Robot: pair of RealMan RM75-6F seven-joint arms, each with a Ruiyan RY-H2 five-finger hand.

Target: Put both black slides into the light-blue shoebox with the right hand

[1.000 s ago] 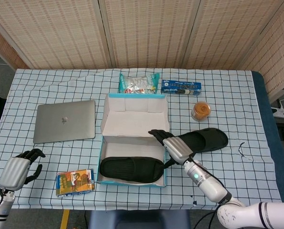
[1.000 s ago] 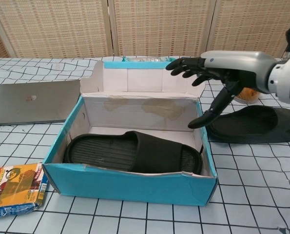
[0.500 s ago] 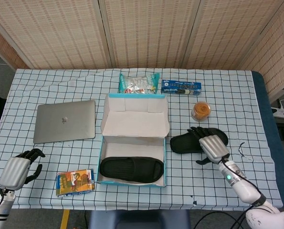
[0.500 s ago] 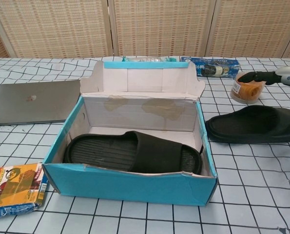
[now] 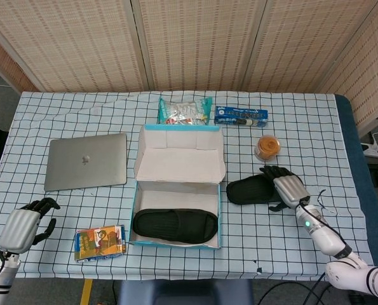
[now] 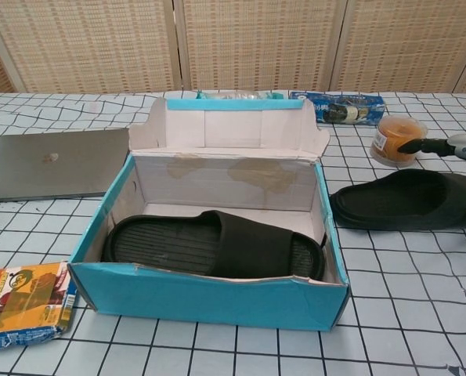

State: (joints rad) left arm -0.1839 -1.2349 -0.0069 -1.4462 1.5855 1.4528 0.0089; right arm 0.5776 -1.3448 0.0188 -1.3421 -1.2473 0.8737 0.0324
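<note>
Checked tablecloth point(image 5: 81, 114): one slide point(image 5: 175, 224) lies boxed in the shoebox point(image 5: 176, 240); at its three o'clock, the right hand point(image 5: 288, 189) spreads over the second slide point(image 5: 252, 189), grasp unclear.

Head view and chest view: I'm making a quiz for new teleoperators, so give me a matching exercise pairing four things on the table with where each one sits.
Things:
1. first black slide
2. second black slide
3. laptop
4. orange jar

Places:
A. left of the shoebox, lid shut
B. on the cloth right of the shoebox, under the right hand
C. inside the shoebox
D. behind the slide that lies outside the box

Pairs: 1-C, 2-B, 3-A, 4-D
</note>
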